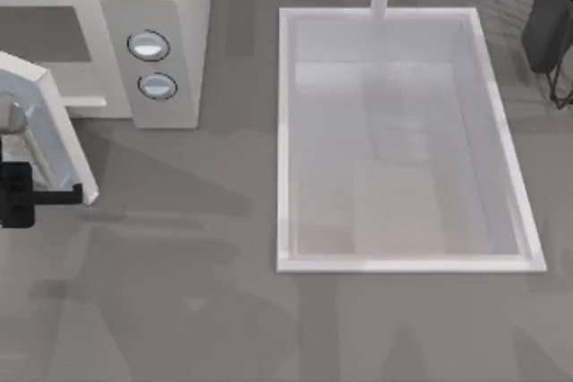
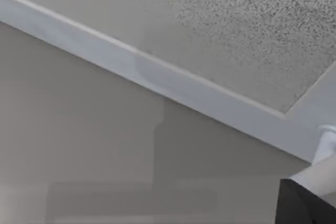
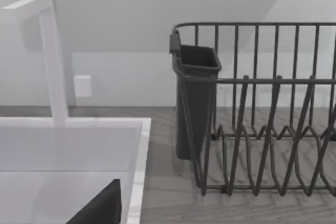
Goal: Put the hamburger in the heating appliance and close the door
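Left gripper (image 1: 76, 192) pressed against the half-open door (image 1: 49, 123) of the microwave (image 1: 166, 6); finger state impossible to tell.

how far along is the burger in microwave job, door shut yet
Not shut. The door stands partly open, swung out from the microwave. In hand: the left gripper sits at the door's outer edge by its handle, apparently placed to swing it. Left: closing the door fully. I cannot confirm the hamburger is inside. The right arm is parked near the dish rack.
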